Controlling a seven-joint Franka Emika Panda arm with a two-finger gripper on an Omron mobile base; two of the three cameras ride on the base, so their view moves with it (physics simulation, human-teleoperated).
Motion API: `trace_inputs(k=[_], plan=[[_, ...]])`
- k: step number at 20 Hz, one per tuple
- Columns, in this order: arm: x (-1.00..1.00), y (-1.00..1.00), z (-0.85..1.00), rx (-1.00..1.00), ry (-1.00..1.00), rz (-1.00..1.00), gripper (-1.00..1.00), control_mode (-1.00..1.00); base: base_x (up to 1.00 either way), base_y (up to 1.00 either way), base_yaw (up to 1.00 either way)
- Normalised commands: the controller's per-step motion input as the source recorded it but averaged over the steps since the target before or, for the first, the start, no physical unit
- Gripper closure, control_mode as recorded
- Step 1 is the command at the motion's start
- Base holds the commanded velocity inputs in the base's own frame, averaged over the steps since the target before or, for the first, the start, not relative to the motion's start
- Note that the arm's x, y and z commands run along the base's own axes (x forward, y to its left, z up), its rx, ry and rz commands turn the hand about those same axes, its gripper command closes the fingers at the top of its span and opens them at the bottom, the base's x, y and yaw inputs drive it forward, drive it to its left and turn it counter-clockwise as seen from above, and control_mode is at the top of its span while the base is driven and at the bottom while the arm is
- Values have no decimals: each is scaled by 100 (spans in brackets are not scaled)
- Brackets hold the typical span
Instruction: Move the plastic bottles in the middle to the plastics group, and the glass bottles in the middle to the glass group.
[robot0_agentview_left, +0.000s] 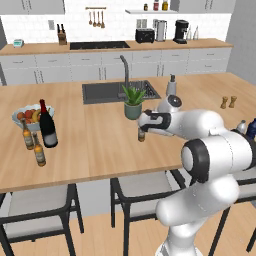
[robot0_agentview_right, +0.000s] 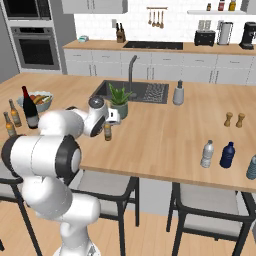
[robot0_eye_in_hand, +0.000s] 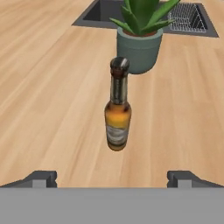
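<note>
Beer bottle: you have a small brown beer bottle (robot0_eye_in_hand: 118, 107) standing upright on the counter (robot0_agentview_left: 95, 135), just in front of the potted plant (robot0_agentview_left: 133, 102), on the side away from the sink (robot0_agentview_left: 102, 92).
Label: a pale band wraps its lower body; no writing on it can be read.
Pincer: your pincer (robot0_eye_in_hand: 112, 178) is spread wide, with both fingertips short of the beer bottle and clear of it. In the left base view the hand sits level with the bottle's neck, just right of the potted plant.
Glass group: two brown beer bottles (robot0_agentview_left: 33, 142) stand far left of the potted plant, near the counter's front edge. The near-black wine bottle (robot0_agentview_left: 47, 125) with its red top stands upright just beside them, in front of a fruit bowl (robot0_agentview_left: 31, 116). Their labels are too small to read.
Plastics: well right of the potted plant, near the front edge, the clear water bottle (robot0_agentview_right: 207, 154) stands just beside the dark blue bottle (robot0_agentview_right: 228, 155); they are close together, but do not touch.
Shakers: two wooden shakers (robot0_agentview_right: 234, 119) stand right of the potted plant, behind the plastics.
</note>
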Motion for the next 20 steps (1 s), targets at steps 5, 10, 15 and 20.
trace_inputs(k=[5, 10, 15, 20], plan=[[27, 0, -7, 0, 8, 0, -100, -100, 0, 0, 0], [21, 0, -10, 0, 4, 0, -100, -100, 0, 0, 0], [17, 1, -27, 0, 2, 0, -100, -100, 0, 0, 0], [24, 4, -21, 0, 0, 0, -100, -100, 0, 0, 0]])
